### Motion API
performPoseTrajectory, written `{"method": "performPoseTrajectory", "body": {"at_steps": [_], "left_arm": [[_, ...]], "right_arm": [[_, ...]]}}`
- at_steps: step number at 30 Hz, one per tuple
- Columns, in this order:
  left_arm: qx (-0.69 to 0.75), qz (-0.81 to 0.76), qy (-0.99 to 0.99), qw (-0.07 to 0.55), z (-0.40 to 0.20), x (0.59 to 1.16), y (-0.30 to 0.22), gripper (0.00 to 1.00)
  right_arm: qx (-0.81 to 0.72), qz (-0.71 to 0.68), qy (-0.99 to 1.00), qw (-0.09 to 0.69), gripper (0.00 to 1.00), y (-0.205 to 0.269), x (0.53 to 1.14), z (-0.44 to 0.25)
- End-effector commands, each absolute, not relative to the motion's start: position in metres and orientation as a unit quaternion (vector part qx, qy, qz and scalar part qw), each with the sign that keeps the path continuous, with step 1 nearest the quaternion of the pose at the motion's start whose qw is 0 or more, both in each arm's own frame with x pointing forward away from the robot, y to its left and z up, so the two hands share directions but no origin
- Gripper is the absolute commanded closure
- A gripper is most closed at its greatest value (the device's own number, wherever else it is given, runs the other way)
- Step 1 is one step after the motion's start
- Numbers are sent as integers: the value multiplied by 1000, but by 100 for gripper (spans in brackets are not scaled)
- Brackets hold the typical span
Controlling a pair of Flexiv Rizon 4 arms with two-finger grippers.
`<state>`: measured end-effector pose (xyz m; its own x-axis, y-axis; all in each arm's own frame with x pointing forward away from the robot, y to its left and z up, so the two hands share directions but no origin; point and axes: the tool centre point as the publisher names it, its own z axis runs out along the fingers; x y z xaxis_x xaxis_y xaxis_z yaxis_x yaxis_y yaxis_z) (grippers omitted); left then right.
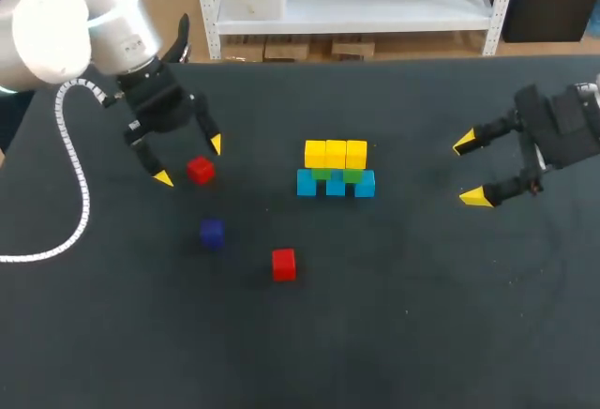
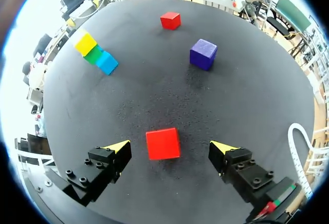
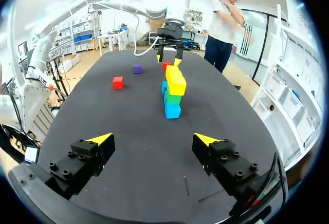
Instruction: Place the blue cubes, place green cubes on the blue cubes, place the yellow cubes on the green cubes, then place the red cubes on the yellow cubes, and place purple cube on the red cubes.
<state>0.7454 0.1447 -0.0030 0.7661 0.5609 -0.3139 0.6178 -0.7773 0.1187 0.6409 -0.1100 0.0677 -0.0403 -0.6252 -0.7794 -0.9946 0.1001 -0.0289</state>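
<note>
**Left hand open around a red cube, stack three layers high**

The black surface (image 1: 422,315) carries a part-built stack near its middle. Three blue cubes (image 1: 307,184) sit in a row at the bottom with small gaps between them. Two green cubes (image 1: 352,175) rest on them across the gaps, and three yellow cubes (image 1: 336,154) lie side by side on top, touching one another.

Three loose cubes lie on the left half of the surface, well apart from the stack. The near red cube (image 2: 163,143) is the one by the left hand. The purple cube (image 1: 212,233) lies beyond it in the left wrist view, and the far red cube (image 1: 283,264) lies farther off again, nearer the middle of the surface.

The left arm comes in from the far left corner, and its white ribbed cable (image 1: 75,193) loops down over the left edge. The left hand (image 1: 189,161) points down at the surface. Its fingers are spread wide on either side of the near red cube, a gap showing on each side, so it holds nothing.

The right arm comes in from the right edge and lies roughly level. The right hand (image 1: 471,170) points toward the stack with its fingers spread wide and nothing between them. It is well apart from the stack, with bare black surface in between.

The stack and all the loose cubes sit well in from every edge of the surface.
</note>
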Motion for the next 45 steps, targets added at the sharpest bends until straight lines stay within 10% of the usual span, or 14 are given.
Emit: {"method": "performPoseTrajectory", "body": {"at_steps": [1, 13, 18, 26, 29, 45], "left_arm": [[931, -132, 325, 98, -3, 748, 144, 0], [920, -127, 357, 101, -4, 754, 138, 0], [923, -127, 350, 96, -5, 753, 137, 47], [924, -128, 348, 88, -8, 750, 137, 67], [924, -129, 349, 87, -8, 748, 138, 100], [813, -134, 547, 148, 58, 719, 138, 100]], "right_arm": [[-609, 281, 664, 331, 0, -110, 641, 67], [-609, 281, 664, 331, 0, -110, 641, 67], [-609, 281, 664, 331, 0, -110, 641, 67], [-609, 281, 664, 331, 0, -110, 641, 67], [-609, 281, 664, 331, 0, -110, 641, 67], [-609, 281, 664, 331, 0, -110, 641, 67]]}}
